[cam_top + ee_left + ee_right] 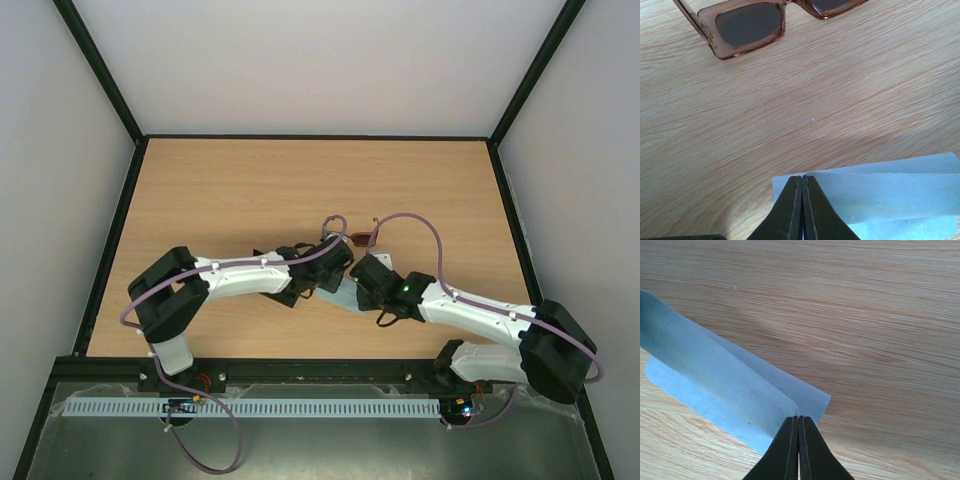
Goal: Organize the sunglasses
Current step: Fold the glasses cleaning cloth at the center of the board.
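Both my arms bend inward, meeting low over the counter [250,190]; left jaws and right jaws each pinch the cloth [715,375], sunglasses [747,27] lying near.

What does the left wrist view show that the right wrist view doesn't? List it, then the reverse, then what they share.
Only left wrist: the sunglasses, lying on the table beyond the left claw. Only right wrist: the right claw, with the cloth folded over beside it. Both: the pale blue cloth on the wood table, pinched by a shut claw.
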`<state>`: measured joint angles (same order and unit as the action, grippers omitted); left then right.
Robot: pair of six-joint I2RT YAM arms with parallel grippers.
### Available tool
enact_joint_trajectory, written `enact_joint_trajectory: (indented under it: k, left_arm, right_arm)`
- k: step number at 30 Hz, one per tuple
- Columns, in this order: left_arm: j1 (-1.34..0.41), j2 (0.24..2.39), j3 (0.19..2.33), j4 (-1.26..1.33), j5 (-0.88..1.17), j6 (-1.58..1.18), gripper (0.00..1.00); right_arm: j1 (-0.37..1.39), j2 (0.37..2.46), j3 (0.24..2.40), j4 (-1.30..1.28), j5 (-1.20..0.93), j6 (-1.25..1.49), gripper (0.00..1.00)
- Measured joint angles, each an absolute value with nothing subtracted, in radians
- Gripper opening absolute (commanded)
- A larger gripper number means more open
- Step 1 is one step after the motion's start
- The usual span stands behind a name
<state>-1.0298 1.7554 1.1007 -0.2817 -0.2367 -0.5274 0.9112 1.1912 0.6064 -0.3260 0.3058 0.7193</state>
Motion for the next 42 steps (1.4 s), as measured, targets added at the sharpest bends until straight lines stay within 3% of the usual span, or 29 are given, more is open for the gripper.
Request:
enact_joint_trajectory:
  k: [42]
  left_arm:
    - [-1.044,1.751,1.055,-0.273,-0.236,-0.559,0.02]
  right_arm:
    - [0.956,1.214,0.597,-0.324,0.305,0.741,0.01]
